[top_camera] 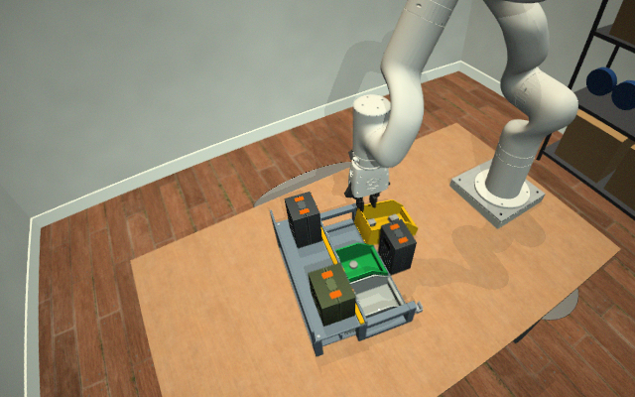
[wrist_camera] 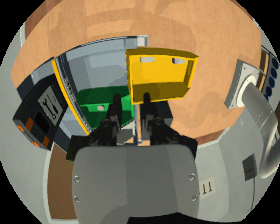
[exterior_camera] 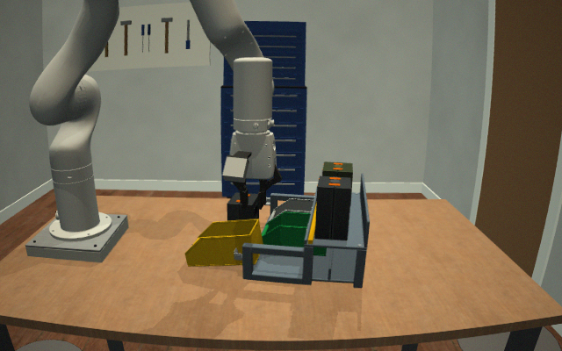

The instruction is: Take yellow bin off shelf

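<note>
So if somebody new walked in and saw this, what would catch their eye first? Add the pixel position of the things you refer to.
Probably the bright yellow open bin (top_camera: 373,237) (exterior_camera: 221,251) (wrist_camera: 163,75), at the end of the low grey shelf, with the gripper (top_camera: 367,202) (exterior_camera: 254,206) (wrist_camera: 132,101) just above it. Next, the green bin (top_camera: 359,255) (exterior_camera: 286,232) (wrist_camera: 93,95) on the shelf, and the boxes with orange marks standing around: two on the shelf, one in front.

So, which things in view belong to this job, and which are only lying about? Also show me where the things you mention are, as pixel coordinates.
For the job:
- yellow open bin with grey parts (top_camera: 372,235) (exterior_camera: 219,252) (wrist_camera: 161,75)
- green and pale grey open bins, to stay
- blue-grey shelf (top_camera: 290,268) (exterior_camera: 338,263) (wrist_camera: 103,70)
- wooden table top (top_camera: 213,298) (exterior_camera: 430,263) (wrist_camera: 216,45)
- gripper (top_camera: 367,204) (exterior_camera: 253,207) (wrist_camera: 132,101)

Lying about:
- two black cases
- olive case (top_camera: 332,298) (exterior_camera: 338,166) (wrist_camera: 76,154)
- blue drawer cabinet (exterior_camera: 281,53)
</note>
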Tool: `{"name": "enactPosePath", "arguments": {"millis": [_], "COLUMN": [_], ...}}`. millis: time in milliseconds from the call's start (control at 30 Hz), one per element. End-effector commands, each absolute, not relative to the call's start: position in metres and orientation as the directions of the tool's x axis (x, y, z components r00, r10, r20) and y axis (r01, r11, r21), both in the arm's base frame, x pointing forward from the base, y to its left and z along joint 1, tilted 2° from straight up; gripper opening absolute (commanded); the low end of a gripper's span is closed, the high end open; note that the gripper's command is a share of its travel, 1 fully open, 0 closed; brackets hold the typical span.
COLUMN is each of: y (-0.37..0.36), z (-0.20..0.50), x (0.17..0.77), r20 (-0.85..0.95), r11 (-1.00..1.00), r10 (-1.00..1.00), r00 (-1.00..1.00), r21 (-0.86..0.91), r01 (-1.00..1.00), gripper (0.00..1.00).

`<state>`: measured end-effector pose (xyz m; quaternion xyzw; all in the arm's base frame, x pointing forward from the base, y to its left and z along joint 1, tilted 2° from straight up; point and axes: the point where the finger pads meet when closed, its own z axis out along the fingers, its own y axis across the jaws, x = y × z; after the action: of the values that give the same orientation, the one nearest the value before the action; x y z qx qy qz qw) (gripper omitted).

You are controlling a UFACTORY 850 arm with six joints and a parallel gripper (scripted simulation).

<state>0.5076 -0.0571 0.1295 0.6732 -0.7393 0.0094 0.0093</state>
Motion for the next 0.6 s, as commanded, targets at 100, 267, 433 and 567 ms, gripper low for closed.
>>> {"name": "enactPosePath", "arguments": {"millis": [100, 267, 433, 567], "y": [-0.0583, -0.0583, -0.0586, -0.0587], "z": [0.133, 0.133, 0.1341, 0.1344], "x": [0.5206, 0.5206, 0.5237, 0.5246], "r20": [0.026, 0.026, 0.026, 0.026], "r11": [0.093, 0.093, 0.093, 0.093], "r10": [-0.995, -0.995, -0.995, -0.995], "r00": [-0.093, -0.093, -0.093, -0.093], "r21": [0.003, 0.003, 0.003, 0.003], "r01": [-0.996, -0.996, -0.996, -0.996], "gripper": [0.33, 0.33, 0.33, 0.33]}}
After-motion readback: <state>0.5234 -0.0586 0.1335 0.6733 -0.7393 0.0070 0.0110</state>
